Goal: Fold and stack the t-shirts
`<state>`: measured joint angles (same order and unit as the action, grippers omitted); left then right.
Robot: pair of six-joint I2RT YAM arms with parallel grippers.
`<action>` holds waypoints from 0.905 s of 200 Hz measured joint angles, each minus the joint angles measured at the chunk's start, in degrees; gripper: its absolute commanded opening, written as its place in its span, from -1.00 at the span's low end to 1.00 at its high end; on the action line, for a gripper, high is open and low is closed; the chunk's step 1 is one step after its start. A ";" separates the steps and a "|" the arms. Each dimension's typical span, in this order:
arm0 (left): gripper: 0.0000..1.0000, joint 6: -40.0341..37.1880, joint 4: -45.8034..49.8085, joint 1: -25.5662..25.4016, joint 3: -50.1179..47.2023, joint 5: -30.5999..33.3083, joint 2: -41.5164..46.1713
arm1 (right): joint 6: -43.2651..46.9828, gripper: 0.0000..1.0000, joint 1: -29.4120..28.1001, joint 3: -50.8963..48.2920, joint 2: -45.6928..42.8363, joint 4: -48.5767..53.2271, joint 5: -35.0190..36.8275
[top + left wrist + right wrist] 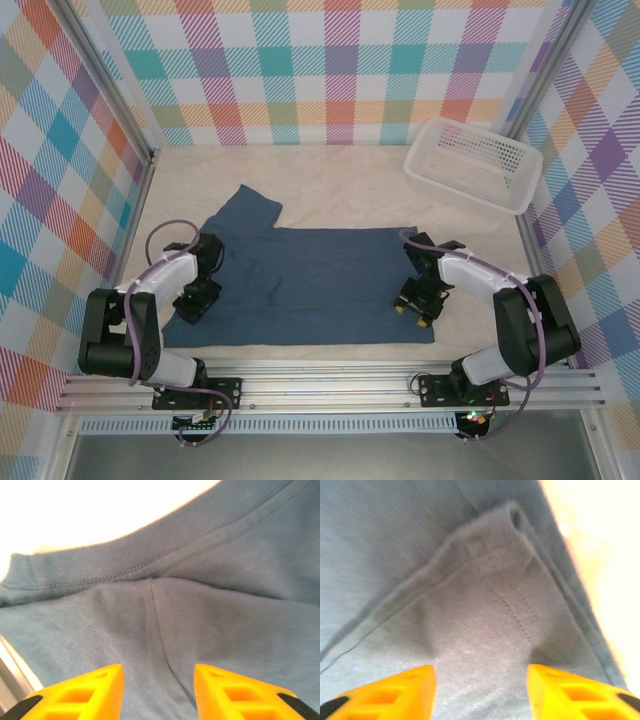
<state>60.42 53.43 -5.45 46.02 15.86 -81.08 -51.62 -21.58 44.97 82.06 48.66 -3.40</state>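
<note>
The t-shirt (310,280) lies on the table (340,190), between the two arms and close to the near edge. It is spread into a broad, roughly rectangular sheet with one sleeve jutting out at its far left corner. I see no second sleeve in the overhead view, and I cannot tell whether it is tucked under. In the right wrist view a hemmed corner lies as a second layer on top of the cloth, so I judge at least one fold to be in place at that end. In the left wrist view a seam and a stitched edge lie flat, with shallow creases. As a whole I judge the shirt no more than partly folded: the footprint is wide, the sleeve is loose, and there is no compact packet. I see one shirt and nothing stacked. The left gripper (156,672) sits low over the shirt's near left part, its jaws spread and cloth visible between the yellow fingers (90,690); they pinch nothing. The right gripper (481,670) stands over the near right corner, its jaws likewise spread and holding nothing. The basket (470,195) stands at the far right, well apart from the shirt and with nothing in it. Remaining, in my judgement: fold in the sleeve, make the further folds, and stack.
</note>
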 measured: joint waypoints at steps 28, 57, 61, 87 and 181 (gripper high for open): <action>0.05 -3.48 -0.48 -0.15 11.85 0.00 0.94 | 4.37 0.09 2.43 6.32 -5.53 -2.08 5.42; 0.05 -9.60 -6.95 -0.13 22.69 -4.57 -3.06 | 7.74 0.03 8.57 8.70 -5.53 -12.61 10.36; 0.05 -10.75 -8.20 -0.13 23.96 -5.66 -4.46 | 8.09 0.02 9.27 8.74 -4.46 -14.36 10.86; 0.02 -15.58 -13.60 0.00 30.67 -11.78 -13.88 | 9.97 -0.08 11.56 11.37 5.07 -22.40 12.68; -0.01 -22.86 -14.99 0.79 44.61 -18.91 -27.61 | 10.29 -0.18 11.61 25.11 27.69 -29.57 14.16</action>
<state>37.56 38.44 -4.67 90.63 -3.05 -108.68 -41.32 -9.98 70.08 109.75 19.09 10.76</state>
